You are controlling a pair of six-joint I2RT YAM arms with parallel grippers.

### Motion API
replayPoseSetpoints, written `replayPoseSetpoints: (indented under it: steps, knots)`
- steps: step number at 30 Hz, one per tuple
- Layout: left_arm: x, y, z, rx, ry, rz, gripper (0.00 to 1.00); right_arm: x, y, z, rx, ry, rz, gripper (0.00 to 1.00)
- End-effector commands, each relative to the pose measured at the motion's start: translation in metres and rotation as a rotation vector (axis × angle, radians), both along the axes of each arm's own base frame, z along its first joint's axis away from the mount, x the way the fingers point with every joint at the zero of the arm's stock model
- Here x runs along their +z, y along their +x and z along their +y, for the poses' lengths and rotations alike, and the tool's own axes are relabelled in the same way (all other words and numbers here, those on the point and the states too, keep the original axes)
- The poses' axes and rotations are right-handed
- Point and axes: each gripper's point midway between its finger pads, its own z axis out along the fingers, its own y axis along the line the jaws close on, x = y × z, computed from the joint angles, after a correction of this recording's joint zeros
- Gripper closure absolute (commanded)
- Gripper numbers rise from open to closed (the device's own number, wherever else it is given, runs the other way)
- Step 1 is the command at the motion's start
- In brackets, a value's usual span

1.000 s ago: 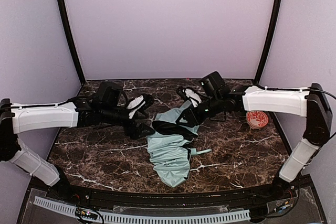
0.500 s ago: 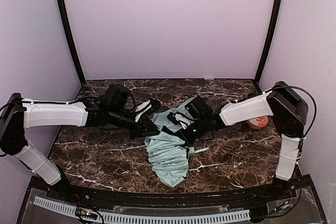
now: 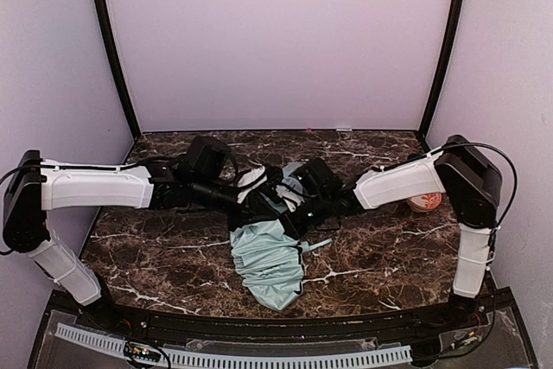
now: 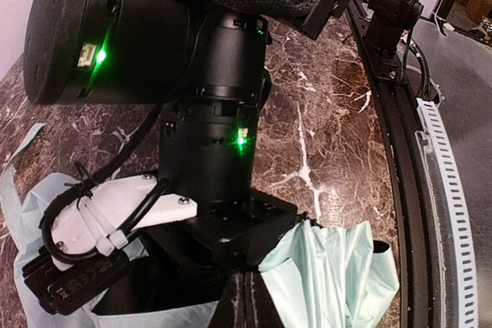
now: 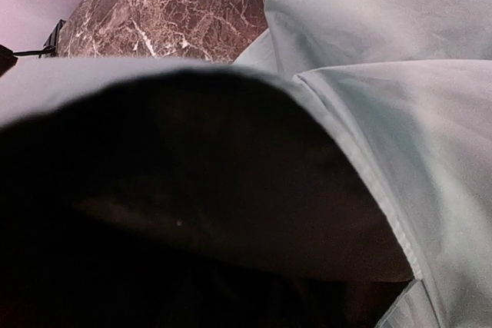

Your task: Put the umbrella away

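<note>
The umbrella (image 3: 268, 257) lies half-folded in the middle of the marble table, pale mint fabric with a black underside. Both arms meet over its far end. My left gripper (image 3: 257, 203) is shut there; in the left wrist view its fingers (image 4: 247, 297) are pressed together against the mint canopy (image 4: 338, 266), and I cannot see whether fabric is pinched between them. My right gripper (image 3: 290, 200) is buried in the folds. The right wrist view shows mostly mint fabric (image 5: 400, 74) and the black underside (image 5: 192, 190), so its fingers are hidden.
An orange-and-white patterned bowl (image 3: 423, 199) sits at the right edge of the table (image 3: 389, 248). The right arm's black wrist (image 4: 207, 113) looms directly in front of the left wrist camera. Purple walls close in the back and both sides.
Both arms have moved inward and now meet over the umbrella's far end. The left gripper has gone from open to shut. The mint bundle has shifted slightly left.
</note>
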Motion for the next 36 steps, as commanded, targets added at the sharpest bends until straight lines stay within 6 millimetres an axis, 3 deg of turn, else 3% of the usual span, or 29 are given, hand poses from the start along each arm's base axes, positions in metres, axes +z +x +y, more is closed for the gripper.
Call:
replayPoseSetpoints:
  steps: [1, 6, 10, 15, 18, 21, 24, 31, 36]
  knots:
    - [0.023, 0.017, -0.008, 0.026, -0.043, -0.095, 1.00, 0.041, 0.007, 0.005, 0.023, 0.101, -0.069, 0.58]
    - [0.035, 0.025, -0.028, 0.013, -0.090, -0.108, 1.00, 0.053, -0.006, 0.017, 0.104, 0.203, 0.010, 0.58]
    - [0.039, 0.010, -0.040, -0.043, -0.130, -0.108, 1.00, 0.073, -0.003, 0.016, 0.087, 0.270, 0.011, 0.58]
    - [0.032, 0.012, -0.022, 0.023, -0.109, -0.172, 1.00, 0.080, 0.020, -0.020, -0.050, 0.231, -0.005, 0.57]
    - [0.033, 0.012, -0.010, 0.044, -0.089, -0.223, 1.00, 0.073, 0.034, -0.050, -0.138, 0.102, -0.100, 0.54]
    - [0.033, 0.015, -0.004, 0.063, -0.067, -0.251, 1.00, 0.077, 0.030, -0.071, -0.145, 0.039, -0.150, 0.50]
    - [0.033, 0.014, -0.002, 0.064, -0.060, -0.256, 1.00, 0.102, 0.020, -0.078, -0.116, 0.093, -0.203, 0.49]
    - [0.038, 0.015, 0.000, 0.080, -0.069, -0.267, 1.00, 0.136, -0.029, -0.056, 0.122, 0.343, -0.161, 0.51]
    - [0.040, 0.015, 0.001, 0.087, -0.073, -0.265, 1.00, 0.133, -0.045, -0.025, 0.205, 0.388, -0.120, 0.50]
